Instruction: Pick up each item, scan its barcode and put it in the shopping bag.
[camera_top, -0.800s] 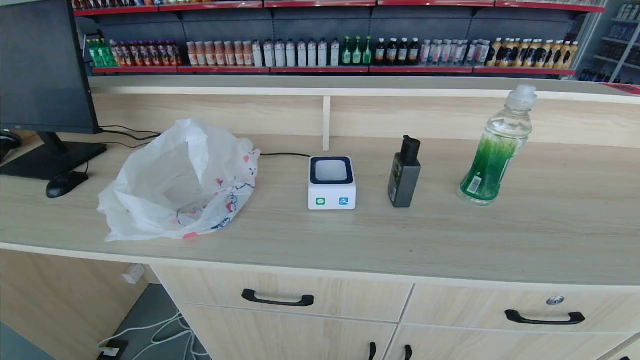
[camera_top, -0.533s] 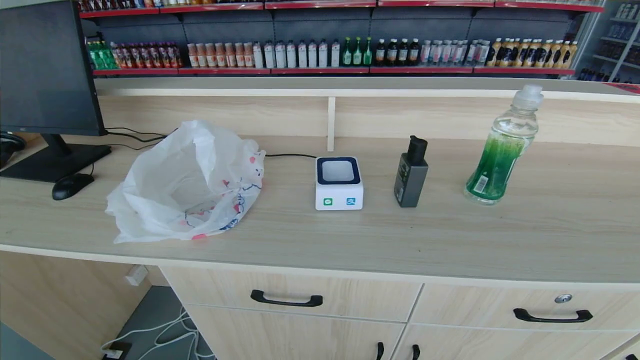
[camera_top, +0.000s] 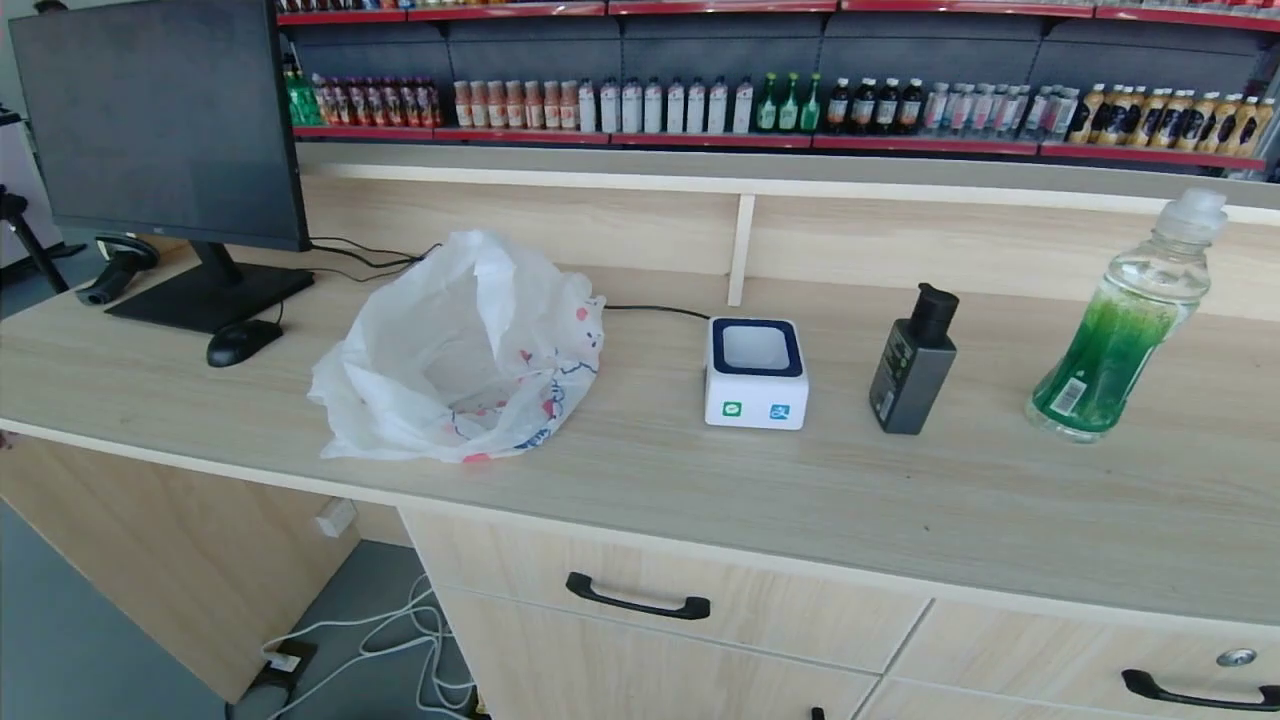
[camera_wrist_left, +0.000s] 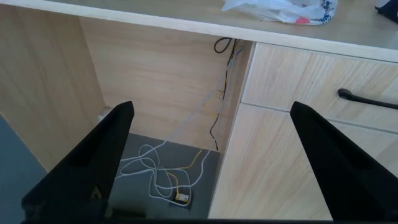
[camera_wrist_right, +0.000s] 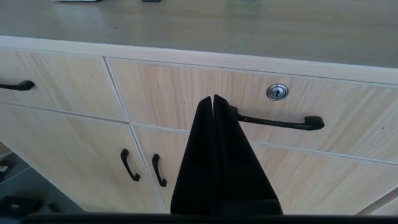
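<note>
Wooden counter (camera_top: 640, 480) with shopping bag (camera_top: 470, 350), scanner (camera_top: 755, 375), dark bottle (camera_top: 912, 365), green bottle (camera_top: 1120, 330), left gripper (camera_wrist_left: 211, 112) spread wide, right gripper (camera_wrist_right: 213, 99) clenched

A broad strip of light wooden countertop (camera_top: 700, 490) is left open at 6 o'clock of the white square scanner box with a dark blue rim (camera_top: 755, 373). Its 9 o'clock is blocked by a crumpled white plastic shopping bag (camera_top: 470, 350). Its 3 o'clock is blocked by a dark grey pump bottle (camera_top: 912, 365), then a tall clear bottle of green liquid (camera_top: 1115, 335), gaps being left between. Its 12 o'clock is closed by a raised wooden ledge (camera_top: 560, 215).
</note>
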